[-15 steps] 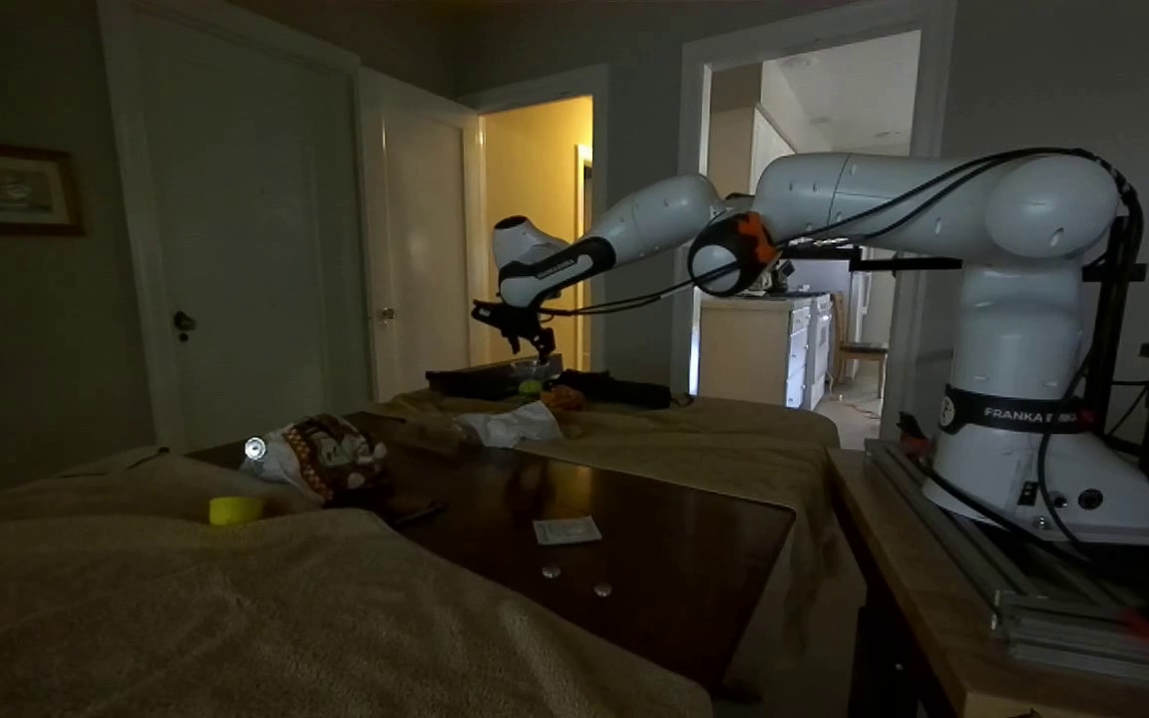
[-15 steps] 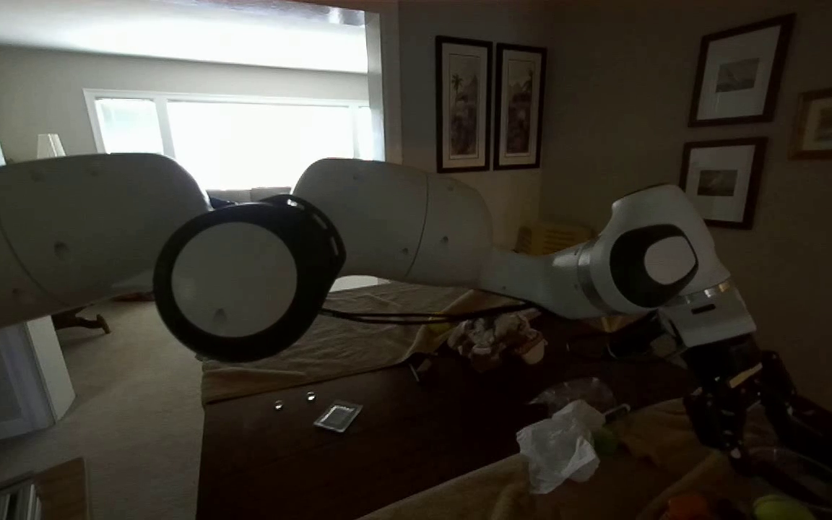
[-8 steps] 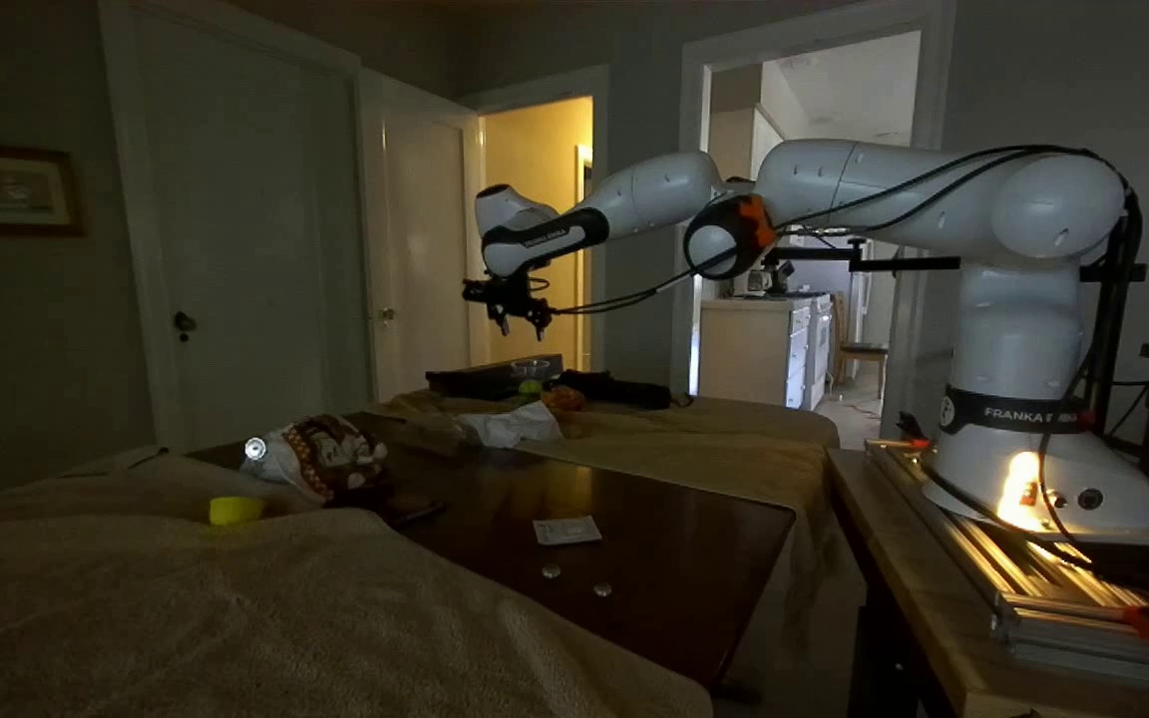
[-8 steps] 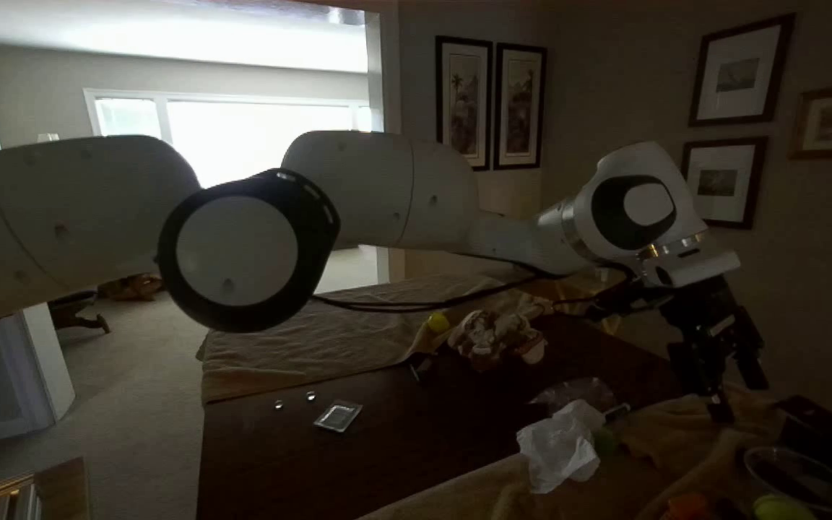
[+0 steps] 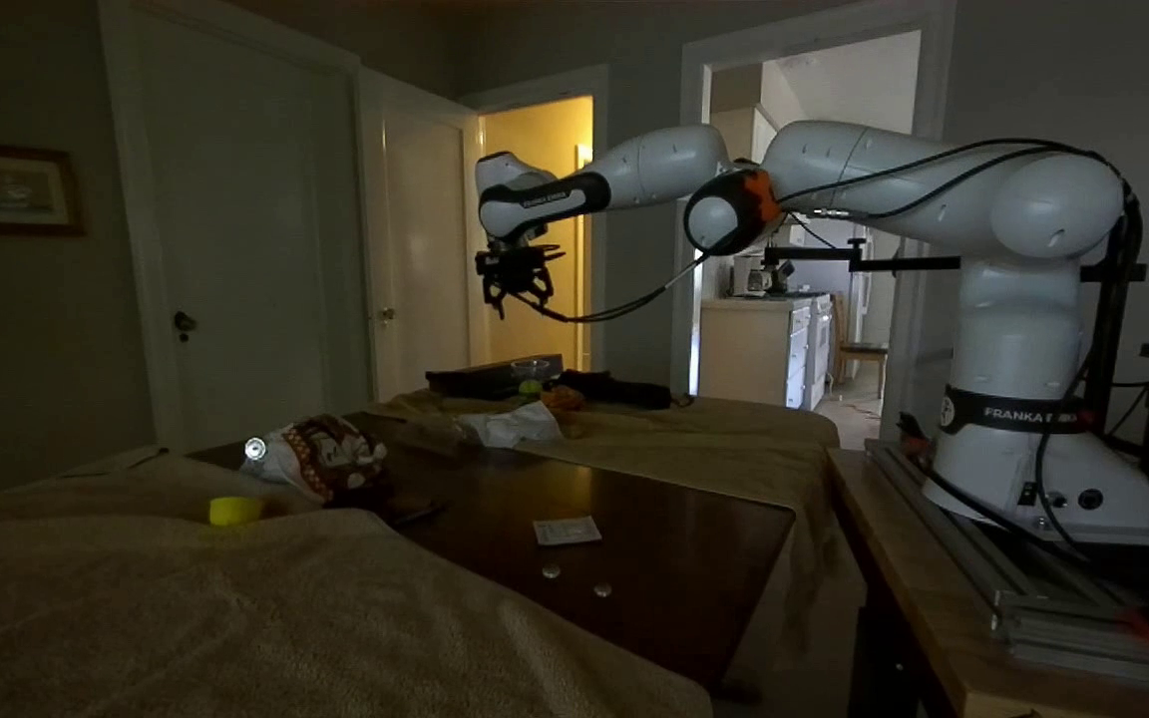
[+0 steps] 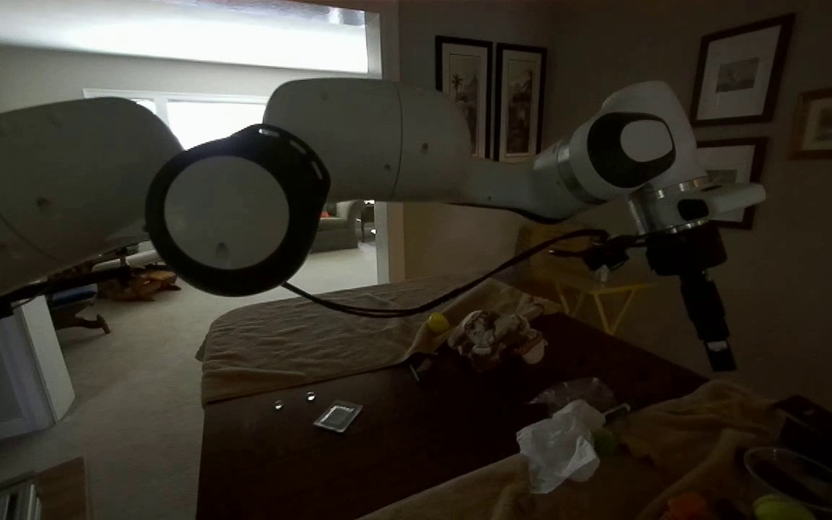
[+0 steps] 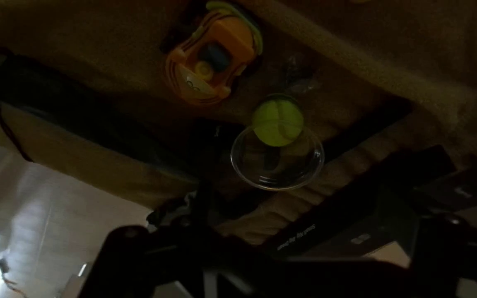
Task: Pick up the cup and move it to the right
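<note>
Our gripper (image 5: pixel 523 305) hangs spread, empty; lowering it off-centre, we might tip the cup (image 7: pixel 278 167) into the tennis ball (image 7: pixel 278 120).

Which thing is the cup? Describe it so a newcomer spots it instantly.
In the wrist view, start at the brown blanket, then the orange toy. Below and right of it is a yellow-green ball, its lower part showing through the cup. Unlike both neighbours, the cup is colourless and see-through.
</note>
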`<state>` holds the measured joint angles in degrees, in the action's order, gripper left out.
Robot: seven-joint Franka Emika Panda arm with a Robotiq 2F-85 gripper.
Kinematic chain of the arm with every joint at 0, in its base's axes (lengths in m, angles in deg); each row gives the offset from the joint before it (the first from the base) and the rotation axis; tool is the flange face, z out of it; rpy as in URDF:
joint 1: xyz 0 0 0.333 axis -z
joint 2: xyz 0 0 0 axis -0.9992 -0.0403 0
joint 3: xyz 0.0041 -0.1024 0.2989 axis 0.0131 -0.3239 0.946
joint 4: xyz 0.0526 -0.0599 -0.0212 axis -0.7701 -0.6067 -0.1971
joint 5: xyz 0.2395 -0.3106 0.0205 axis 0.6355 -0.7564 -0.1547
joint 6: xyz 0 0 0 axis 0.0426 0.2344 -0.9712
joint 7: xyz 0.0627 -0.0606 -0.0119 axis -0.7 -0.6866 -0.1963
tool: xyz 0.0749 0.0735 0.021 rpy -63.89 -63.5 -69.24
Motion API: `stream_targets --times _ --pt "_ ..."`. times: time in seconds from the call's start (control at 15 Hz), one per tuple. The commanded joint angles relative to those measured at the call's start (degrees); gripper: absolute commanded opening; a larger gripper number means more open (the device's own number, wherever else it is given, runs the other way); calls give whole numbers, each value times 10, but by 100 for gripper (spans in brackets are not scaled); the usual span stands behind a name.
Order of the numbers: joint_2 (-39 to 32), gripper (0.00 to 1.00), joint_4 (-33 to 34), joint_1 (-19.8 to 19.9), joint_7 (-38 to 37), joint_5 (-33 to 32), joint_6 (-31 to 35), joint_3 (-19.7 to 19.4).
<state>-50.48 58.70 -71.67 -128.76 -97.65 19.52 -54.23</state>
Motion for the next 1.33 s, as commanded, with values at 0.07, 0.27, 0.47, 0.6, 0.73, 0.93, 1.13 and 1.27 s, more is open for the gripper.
stream_targets --times 0.07,0.27,0.47,0.6,0.73,0.93,1.13,1.27 --pt "15 100 -14 6 145 4 -14 31" --pt "15 100 -15 0 229 7 -20 43" --pt "17 100 -16 -15 305 4 -37 50" --pt "24 100 -18 -30 354 -3 -61 50" --pt "31 100 -18 -47 388 -16 -93 40" --pt "39 100 -11 -69 380 -33 -127 21" --pt "51 100 -5 -82 357 -49 -146 4" --pt "65 100 -2 -80 365 -46 -148 6"
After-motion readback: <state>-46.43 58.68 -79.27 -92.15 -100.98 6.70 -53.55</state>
